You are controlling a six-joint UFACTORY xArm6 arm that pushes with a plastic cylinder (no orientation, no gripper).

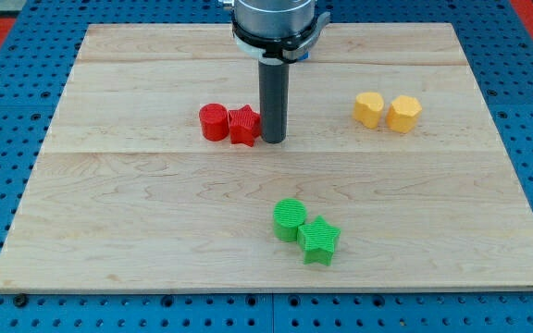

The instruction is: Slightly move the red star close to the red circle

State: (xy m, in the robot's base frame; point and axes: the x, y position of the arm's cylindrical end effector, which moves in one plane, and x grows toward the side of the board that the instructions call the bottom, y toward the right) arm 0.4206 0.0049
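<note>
Red star [243, 125] touching my tip's [273, 140] left side in view.

Lab: blue pegboard [7, 55], wooden board [155, 213]

Arm housing [276, 20] cut off by view's top edge; upper part not visible. Rod hides right edge of red star [243, 126], so contact btwn my tip [273, 141] and star can't be confirmed. Green star [319, 240] overlaps green circle [290, 219], lower-right side hidden. Yellow blocks [388, 111]: exact shapes unclear at this res.
</note>
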